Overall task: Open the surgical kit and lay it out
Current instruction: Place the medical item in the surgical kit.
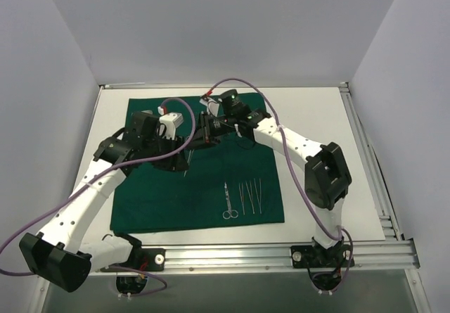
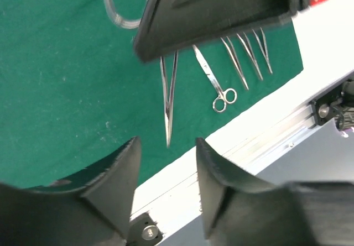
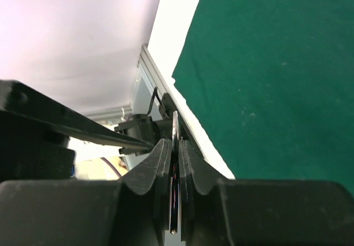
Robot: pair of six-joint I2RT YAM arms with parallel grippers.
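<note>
The dark green cloth [image 1: 204, 186] lies spread flat on the white table. Scissors [image 1: 230, 204] and slim tweezers [image 1: 249, 195] lie in a row near its front edge, and both show in the left wrist view: scissors [image 2: 217, 85], tweezers [image 2: 249, 52]. My right gripper [image 1: 202, 131] is shut on a slim steel instrument [image 3: 175, 130], seen edge-on between its fingers. From the left wrist view this instrument [image 2: 168, 102] hangs below the right gripper, tip down. My left gripper [image 2: 166, 163] is open and empty just short of that tip. A steel ring handle [image 2: 124, 8] shows, partly hidden. No tray is clearly visible.
The aluminium rail [image 1: 281, 257] runs along the table's front edge and shows in the left wrist view [image 2: 310, 113]. White walls close in the left, back and right. Both arms cross over the far half of the cloth, with purple cables [image 1: 281, 151] looping above them.
</note>
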